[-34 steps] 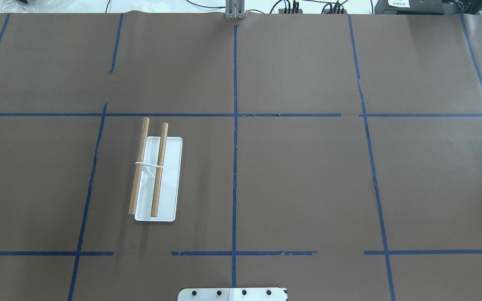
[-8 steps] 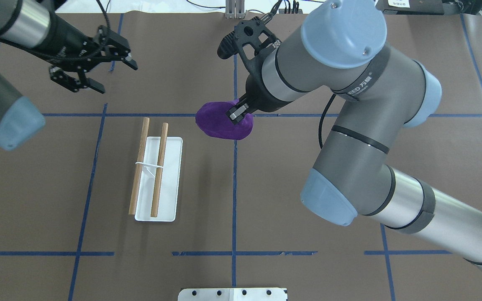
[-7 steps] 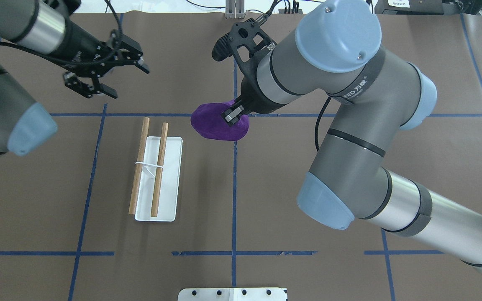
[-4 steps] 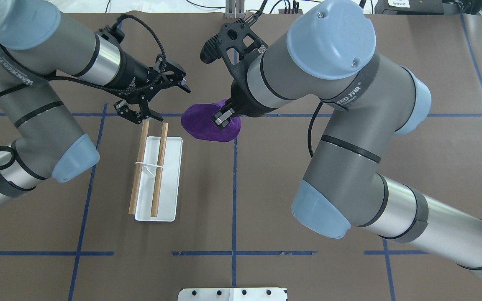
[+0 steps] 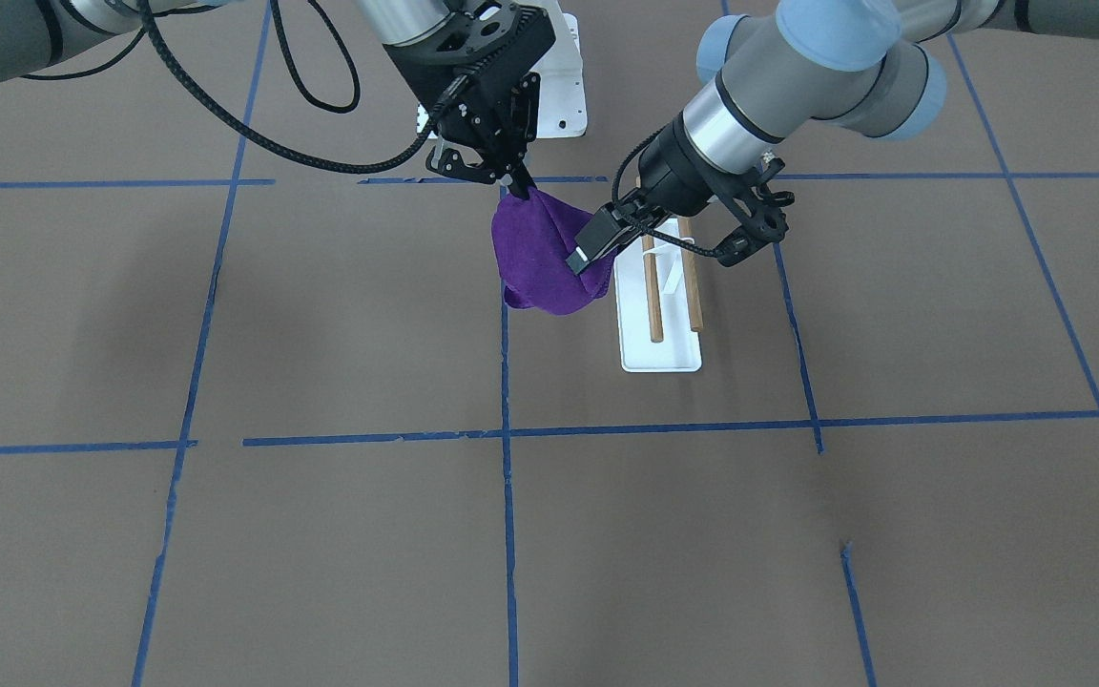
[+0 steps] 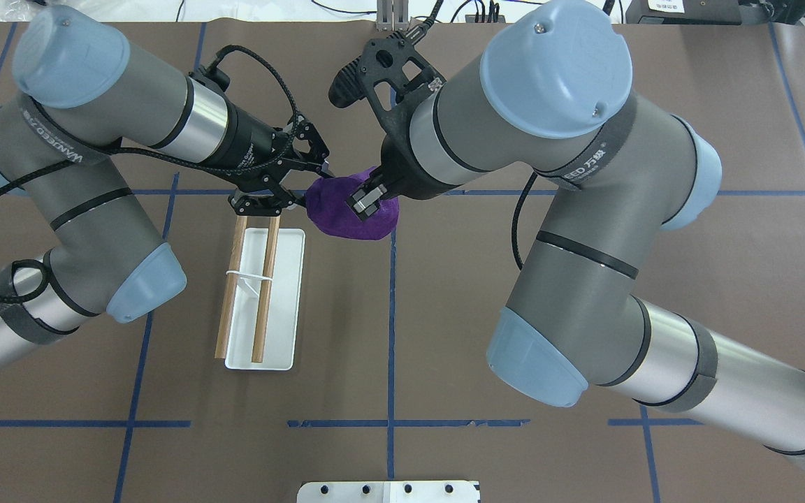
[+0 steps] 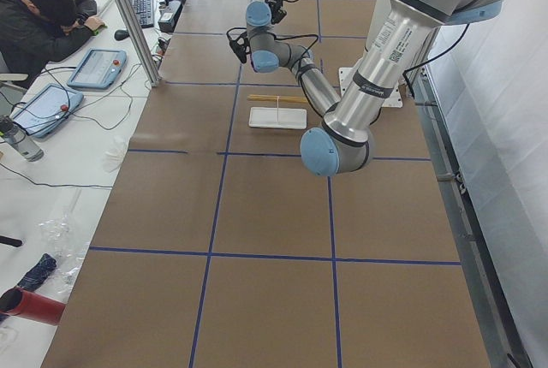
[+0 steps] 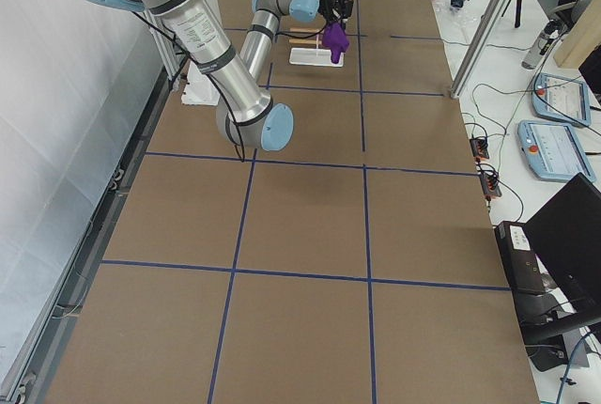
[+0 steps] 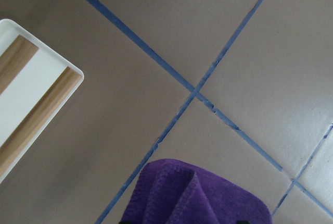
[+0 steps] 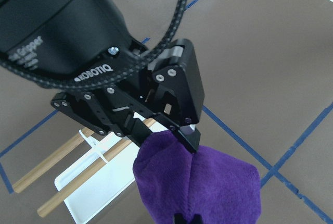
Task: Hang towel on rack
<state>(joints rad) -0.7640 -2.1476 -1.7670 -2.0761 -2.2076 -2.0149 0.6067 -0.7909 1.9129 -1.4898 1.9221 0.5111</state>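
One bunched purple towel [image 5: 540, 272] hangs from the right end effector [image 5: 518, 188], which is pinched closed on its top, just beside the rack [image 5: 653, 307] standing on the table [image 5: 321, 334]. The left end effector [image 6: 289, 183] is spread wide, its fingertips on either side of the towel.

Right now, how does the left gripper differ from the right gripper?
The right gripper is shut on the purple towel, holding it up by its top; the left gripper is open, the towel's edge between its fingers. The right gripper points down beside the rack; the left gripper points down at a slant over the rack's far end. Both are black and meet at the towel.
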